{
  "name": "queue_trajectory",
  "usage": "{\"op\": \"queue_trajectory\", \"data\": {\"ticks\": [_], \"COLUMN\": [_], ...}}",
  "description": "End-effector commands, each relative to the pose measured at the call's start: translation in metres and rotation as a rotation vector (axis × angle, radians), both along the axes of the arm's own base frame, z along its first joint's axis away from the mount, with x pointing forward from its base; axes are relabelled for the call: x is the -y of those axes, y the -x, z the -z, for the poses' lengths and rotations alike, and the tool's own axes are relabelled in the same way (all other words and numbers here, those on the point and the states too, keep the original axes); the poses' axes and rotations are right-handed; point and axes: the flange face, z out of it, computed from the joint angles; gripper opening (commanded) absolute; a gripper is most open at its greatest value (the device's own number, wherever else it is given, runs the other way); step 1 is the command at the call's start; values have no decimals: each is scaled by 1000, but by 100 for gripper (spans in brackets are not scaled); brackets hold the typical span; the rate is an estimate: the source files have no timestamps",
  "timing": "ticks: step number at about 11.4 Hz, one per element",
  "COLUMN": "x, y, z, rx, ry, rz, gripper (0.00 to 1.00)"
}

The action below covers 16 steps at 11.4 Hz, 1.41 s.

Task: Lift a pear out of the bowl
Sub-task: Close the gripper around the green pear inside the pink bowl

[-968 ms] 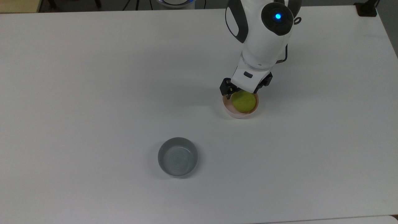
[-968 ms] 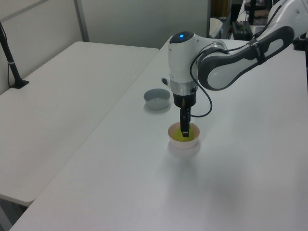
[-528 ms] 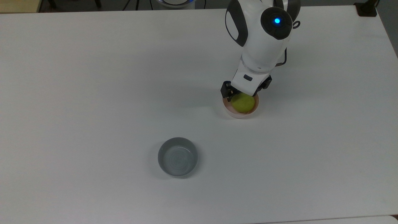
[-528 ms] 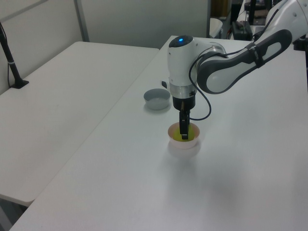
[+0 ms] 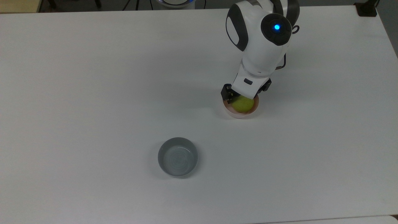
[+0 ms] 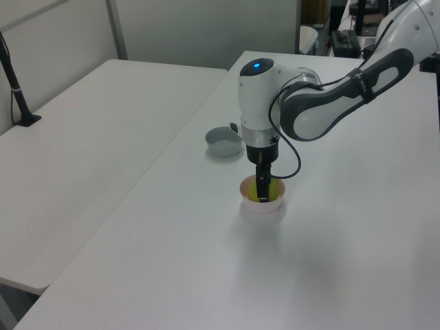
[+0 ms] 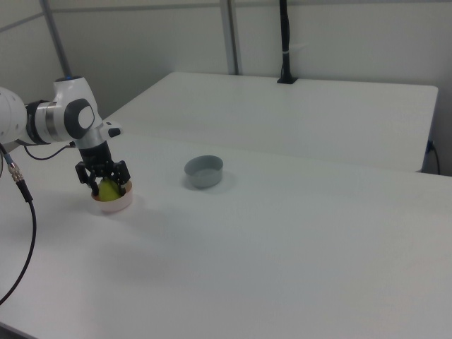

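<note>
The yellow-green pear (image 5: 242, 105) lies in the small pale pink bowl (image 5: 240, 114) on the white table, towards the top view's right. My gripper (image 5: 245, 93) points straight down over the bowl, open, one dark finger on each side of the pear. The white hand hides the pear's upper part in the top view. In the left view the gripper (image 6: 263, 190) reaches down into the bowl (image 6: 261, 207), with the pear (image 6: 269, 192) showing beside the fingers. The right view has the pear (image 7: 107, 189) between the two fingers above the bowl (image 7: 114, 205).
A grey bowl (image 5: 178, 157) of similar size stands apart from the pink one, lower and further to the top view's left; it is also the grey bowl (image 6: 225, 141) in the left view and the grey bowl (image 7: 204, 171) in the right view. White tabletop (image 5: 93, 93) surrounds both bowls.
The arm has lowered steadily, bringing the hand down over the pear so that less of it shows in the top view. Pear and bowls have stayed in place.
</note>
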Motion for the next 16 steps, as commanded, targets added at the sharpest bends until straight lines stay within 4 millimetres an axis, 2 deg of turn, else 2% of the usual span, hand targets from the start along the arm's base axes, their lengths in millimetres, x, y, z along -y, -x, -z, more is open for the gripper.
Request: {"op": "queue_trajectory", "data": {"ticks": [1, 3, 7, 10, 16], "x": [-6, -6, -5, -4, 0], "y": [-1, -1, -1, 0, 9], "z": [1, 9, 9, 5, -50], "rx": [47, 39, 39, 39, 37], "ry": [-2, 2, 10, 10, 8], "rz": [1, 1, -4, -4, 8], "gripper": [91, 89, 58, 53, 52]}}
